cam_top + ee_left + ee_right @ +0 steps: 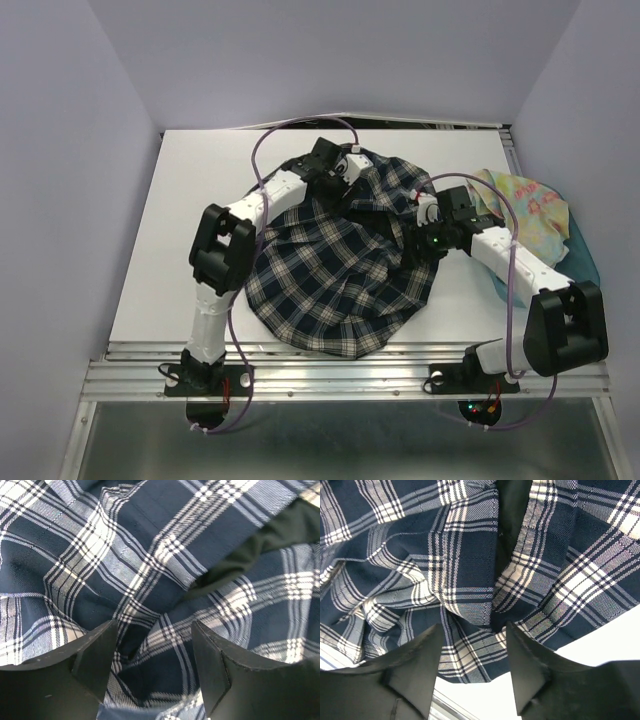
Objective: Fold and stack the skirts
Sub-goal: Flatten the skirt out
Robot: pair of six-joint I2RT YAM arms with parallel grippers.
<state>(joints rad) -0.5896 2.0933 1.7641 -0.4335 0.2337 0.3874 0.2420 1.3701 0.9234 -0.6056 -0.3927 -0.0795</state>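
The plaid skirt (335,275) lies spread and rumpled across the middle of the table (190,220). The flower-print skirt (525,205) waits at the right of the frame, draped over the teal bin (585,262). Your left gripper (345,170) sits at the plaid skirt's far edge, upper centre, and your right gripper (422,228) at its right side. In both wrist views the jaws stand apart with plaid cloth bunched in the gap and nothing pinched yet. This looks like the pick-up for the first fold. Before you close, check that each pair of fingers straddles one edge rather than a heap of pleats. The right wrist view shows a stitched hem (487,612) with bare table just below, so a bite there should be clean. On the left the cloth is layered near a black band (260,540), so press low and close fully. Then lift both sides evenly and keep the fabric taut between the arms as you fold.
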